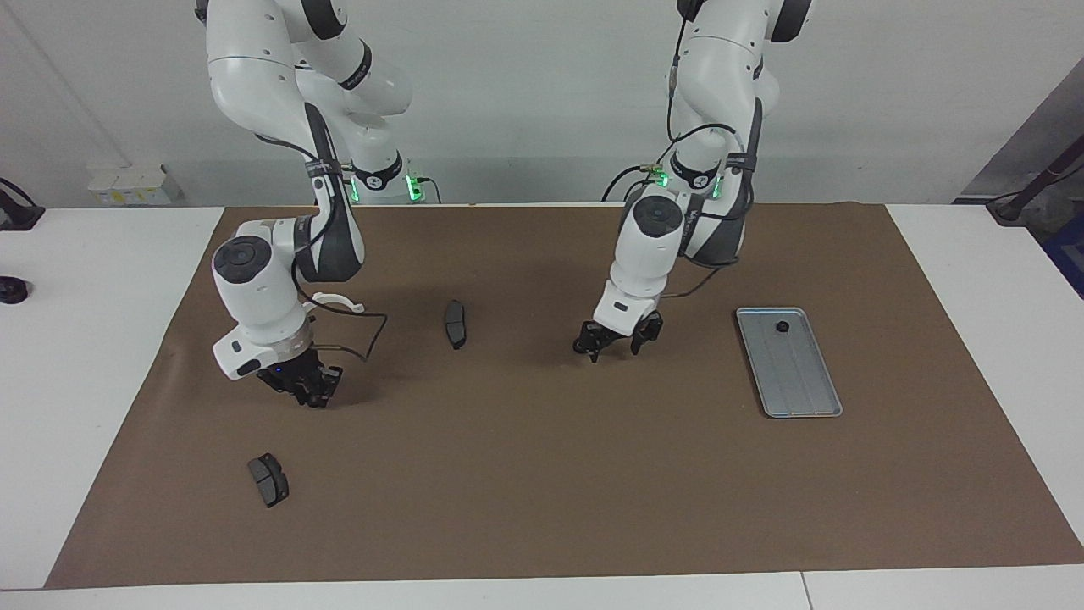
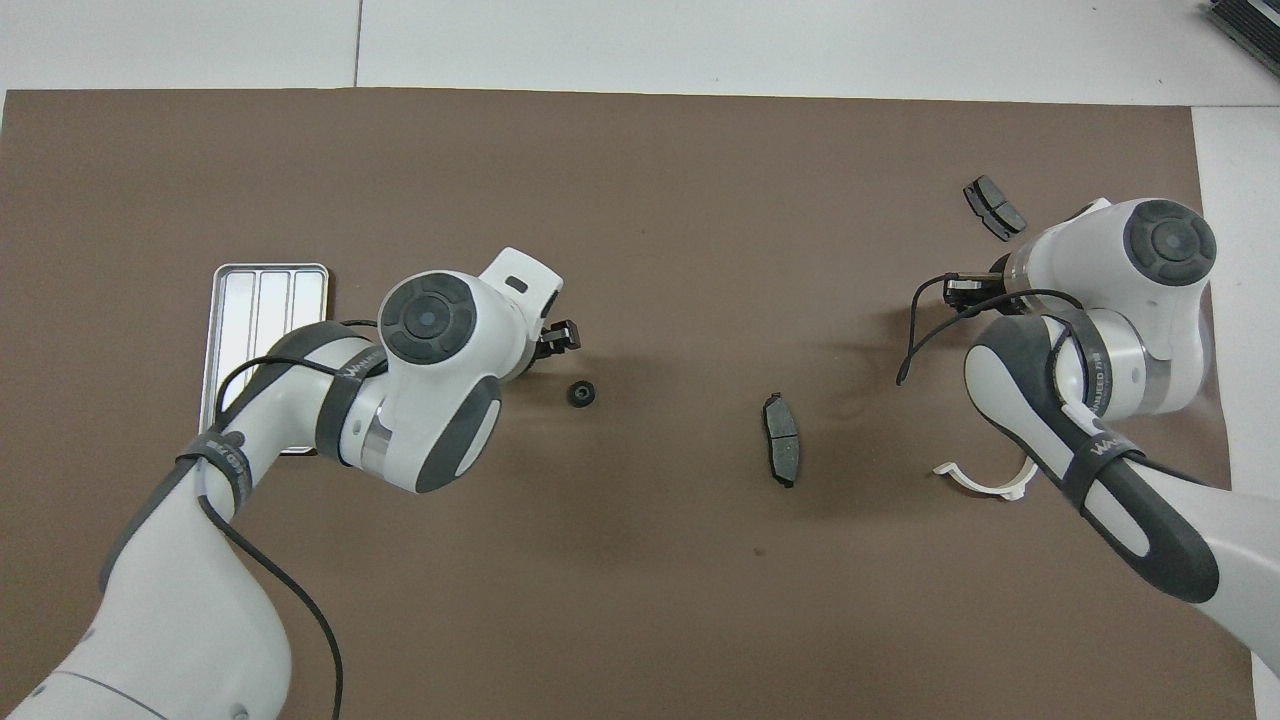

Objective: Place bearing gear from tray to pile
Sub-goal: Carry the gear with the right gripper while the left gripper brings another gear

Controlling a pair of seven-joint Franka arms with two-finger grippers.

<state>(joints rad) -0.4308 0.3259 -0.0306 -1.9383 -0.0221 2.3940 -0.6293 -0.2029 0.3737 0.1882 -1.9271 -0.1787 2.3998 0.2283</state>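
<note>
Gaping left pincer [image 1: 616, 346] just beside bearing gear [image 2: 580, 393]; right pincer [image 1: 306, 390] over mat [image 1: 542, 474], gap unclear.

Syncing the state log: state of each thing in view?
tray: flat on mat, holds one gear
tray gear: loose, at tray's robot-side end
left gripper: open, empty
mat gear: loose on mat beside left gripper
bracket: on mat
right gripper: low over mat, near bracket
brake pads: on mat, apart

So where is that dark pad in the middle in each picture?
Facing view: the brake pad lies just above the picture's centre, a bit toward its left.
Overhead view: the same brake pad lies right of centre, lower half.
Shared landmark: the white half-ring bracket, toward the right arm's end.
</note>
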